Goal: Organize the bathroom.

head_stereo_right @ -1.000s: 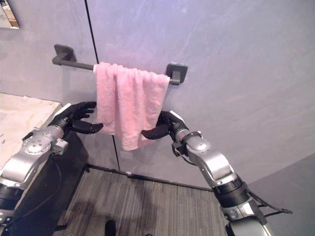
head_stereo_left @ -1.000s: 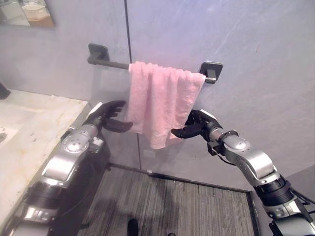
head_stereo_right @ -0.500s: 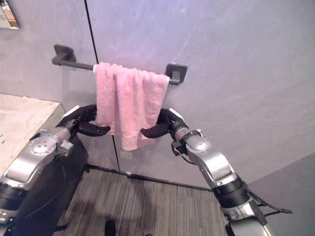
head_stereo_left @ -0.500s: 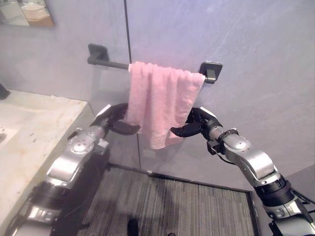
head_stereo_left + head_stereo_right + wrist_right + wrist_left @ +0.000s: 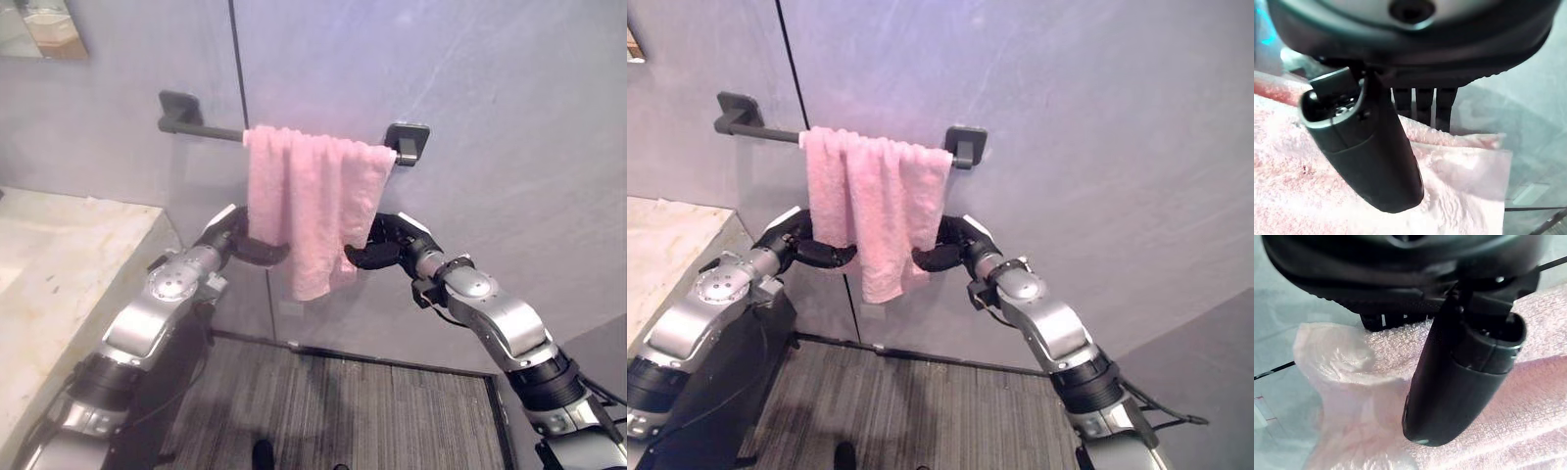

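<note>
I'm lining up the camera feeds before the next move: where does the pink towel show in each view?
Left eye view: pink towel hangs from the towel bar, upper centre.
Right eye view: towel left of centre, between the left hand and right hand.
Left wrist view: towel past the thumb.
Right wrist view: towel past the thumb.
Shared landmark: grey wall.

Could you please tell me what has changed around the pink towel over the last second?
The left hand moved in from beside the pink towel and is now at its left edge. The right hand closed in on the right edge, thumb in front. The towel still hangs bunched on the towel bar; the camera shifted slightly.
</note>
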Tool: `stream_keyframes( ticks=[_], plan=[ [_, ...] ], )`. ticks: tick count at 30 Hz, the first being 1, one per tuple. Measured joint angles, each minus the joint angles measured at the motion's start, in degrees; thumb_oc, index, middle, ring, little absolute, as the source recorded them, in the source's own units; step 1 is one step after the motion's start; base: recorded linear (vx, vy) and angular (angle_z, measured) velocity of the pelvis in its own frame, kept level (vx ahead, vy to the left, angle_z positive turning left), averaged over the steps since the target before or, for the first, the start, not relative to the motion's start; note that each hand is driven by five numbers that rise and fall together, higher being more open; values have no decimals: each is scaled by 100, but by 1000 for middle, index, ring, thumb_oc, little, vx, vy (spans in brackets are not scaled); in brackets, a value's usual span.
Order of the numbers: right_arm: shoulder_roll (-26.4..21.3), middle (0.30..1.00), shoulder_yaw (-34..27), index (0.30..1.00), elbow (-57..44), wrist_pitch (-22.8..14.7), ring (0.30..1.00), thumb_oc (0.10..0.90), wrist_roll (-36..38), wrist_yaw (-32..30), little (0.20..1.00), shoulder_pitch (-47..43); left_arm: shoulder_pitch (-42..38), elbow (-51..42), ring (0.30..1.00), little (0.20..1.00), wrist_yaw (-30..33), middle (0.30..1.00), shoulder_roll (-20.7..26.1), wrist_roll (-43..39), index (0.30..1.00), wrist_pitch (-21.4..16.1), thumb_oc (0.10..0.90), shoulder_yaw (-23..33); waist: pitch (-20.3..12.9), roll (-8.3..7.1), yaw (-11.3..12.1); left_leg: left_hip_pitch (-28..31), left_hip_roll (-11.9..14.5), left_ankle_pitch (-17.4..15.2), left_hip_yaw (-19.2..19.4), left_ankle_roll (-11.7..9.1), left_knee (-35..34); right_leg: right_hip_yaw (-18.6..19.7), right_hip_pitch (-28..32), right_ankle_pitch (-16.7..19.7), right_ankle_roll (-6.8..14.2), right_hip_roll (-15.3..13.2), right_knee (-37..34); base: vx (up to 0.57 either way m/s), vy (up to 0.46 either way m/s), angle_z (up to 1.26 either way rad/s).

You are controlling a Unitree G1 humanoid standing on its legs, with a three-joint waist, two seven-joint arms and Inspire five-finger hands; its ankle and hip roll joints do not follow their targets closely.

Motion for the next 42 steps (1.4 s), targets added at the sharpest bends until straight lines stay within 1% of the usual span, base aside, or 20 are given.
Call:
stream_keyframes(
  ticks=[12,17,21,23,24,25,29,32,36,41,42],
  plan=[
    [0,300,-1,300,0,0,300,400,-23,128,300,-64,-10,0,300,300,-23,300,-152,5,300,11,400,1,-1,2,-22,12,4,-3,24,1,0,28,0,0,0,1,-2,0,0,0],
    [0,300,-1,300,0,0,300,400,-28,128,300,-64,-10,0,300,300,71,300,-152,4,300,114,400,9,-1,3,-15,10,4,-9,28,7,0,31,0,0,0,1,-2,0,0,0],
    [0,300,-4,300,0,-2,300,400,-32,123,300,-63,-8,2,300,300,559,300,-152,3,300,232,400,62,-2,5,-7,8,4,-11,28,5,0,32,1,0,0,1,-3,0,0,0],
    [0,300,-4,300,0,-3,300,400,-32,121,300,-62,-4,5,300,300,629,300,-153,1,300,241,400,79,-2,5,-6,7,4,-12,27,4,0,32,2,0,0,2,-3,0,0,0],
    [2,300,-4,300,1,-26,300,400,-41,125,300,-59,35,21,300,300,1003,300,-215,0,300,278,400,302,-3,7,9,6,5,-16,25,7,0,30,3,0,0,2,-4,0,0,0],
    [12,300,-4,300,0,-55,300,400,-41,127,300,-59,35,20,300,300,1013,300,-215,-1,300,277,400,319,-6,11,26,7,5,-16,25,7,0,30,6,0,0,2,-4,0,0,0],
    [44,300,-2,300,-15,-176,300,400,-11,126,300,-57,113,23,300,300,1519,300,-495,-99,300,278,400,417,-13,28,132,12,0,-17,-46,9,0,21,35,-1,0,9,-6,1,-6,7],
    [44,300,-2,300,-17,-219,300,400,0,126,300,-58,113,22,300,300,1646,300,-550,-126,300,278,400,418,-14,32,189,10,-1,-25,-89,-1,0,15,54,-2,0,12,-6,2,-7,9],
    [45,300,-2,300,-17,-219,300,400,3,124,300,-57,114,22,300,300,1649,300,-560,-124,300,287,400,418,-14,32,209,5,-4,-44,-98,-26,0,19,55,-2,1,10,-6,0,-1,1],
    [74,300,-1,300,-15,-219,300,400,-8,117,300,-57,114,15,300,300,1743,300,-672,-104,300,527,400,418,-14,33,166,5,-4,-39,-98,-19,0,22,55,-2,1,12,-6,0,0,0],
    [94,300,2,300,-15,-219,300,400,-9,116,300,-53,114,16,444,444,1730,444,-672,-60,444,581,496,418,-14,33,154,5,-4,-38,-98,-18,0,22,55,-2,1,12,-6,0,0,0]
  ],
)
